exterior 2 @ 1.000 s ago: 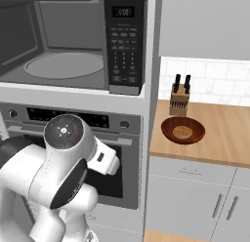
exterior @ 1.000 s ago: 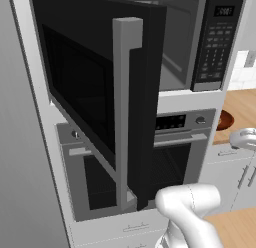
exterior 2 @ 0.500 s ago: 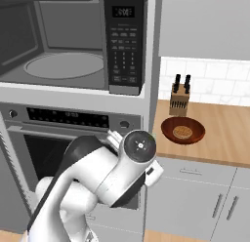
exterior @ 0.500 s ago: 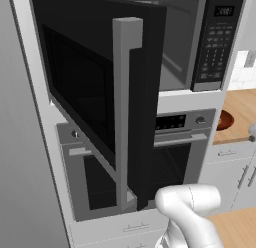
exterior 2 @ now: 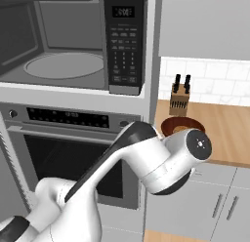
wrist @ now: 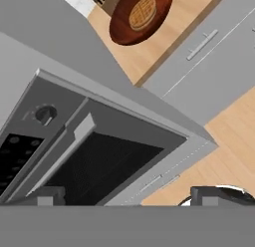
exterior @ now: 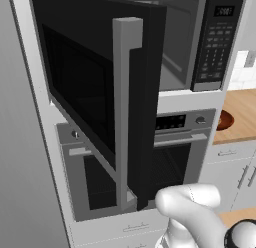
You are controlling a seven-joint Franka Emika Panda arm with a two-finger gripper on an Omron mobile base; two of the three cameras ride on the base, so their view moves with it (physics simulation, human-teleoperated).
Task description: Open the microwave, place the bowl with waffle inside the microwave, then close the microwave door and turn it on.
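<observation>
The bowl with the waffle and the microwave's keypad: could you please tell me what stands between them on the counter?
In the right base view, a knife block stands on the wooden counter, just behind the bowl and right of the keypad.

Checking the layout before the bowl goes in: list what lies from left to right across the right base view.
microwave cavity with its turntable → keypad panel → knife block → bowl on the wooden counter.

microwave door (exterior: 95, 92) wide open | bowl (wrist: 141, 17) (waffle inside) on counter
</observation>
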